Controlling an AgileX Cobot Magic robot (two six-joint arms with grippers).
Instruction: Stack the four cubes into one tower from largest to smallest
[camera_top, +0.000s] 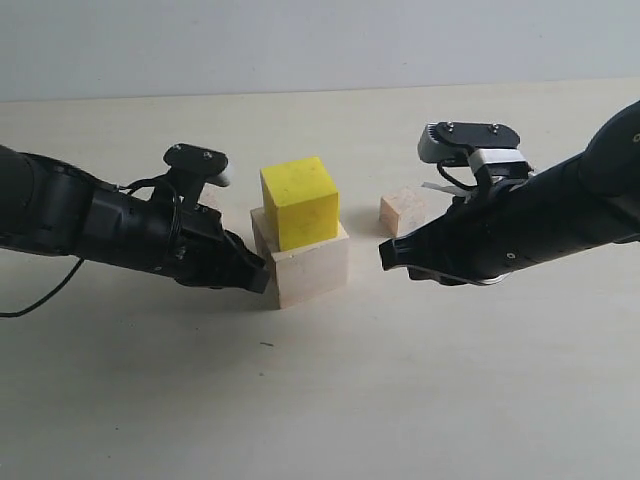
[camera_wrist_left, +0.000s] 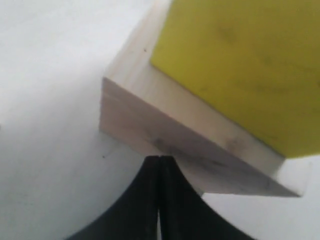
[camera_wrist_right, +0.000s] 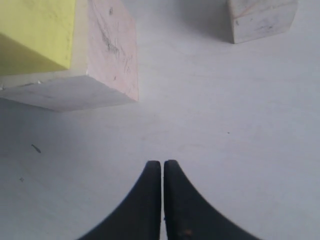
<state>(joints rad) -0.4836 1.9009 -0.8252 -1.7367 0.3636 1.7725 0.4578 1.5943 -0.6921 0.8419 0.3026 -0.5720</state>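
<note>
left gripper (camera_top: 262, 278) clenched, empty, tips right at the left face of the pale wood cube (camera_top: 312, 270), contact unclear; yellow cube (camera_top: 300, 203) sits on top of it, turned a bit off square; right gripper (camera_top: 384, 255) pinched together on nothing, low over the table (camera_top: 320, 400), near the pale wood cube's right side but apart; small wooden cube (camera_top: 402, 212) on the table just behind it, separate from the stack

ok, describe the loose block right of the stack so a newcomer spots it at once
In the middle of the table, a yellow cube sits on a larger pale wood cube. In the exterior view, look right of them, just beyond the tip of the right gripper, where a small wooden block sits alone. It is unstacked and clearly smaller than both of those cubes.
</note>
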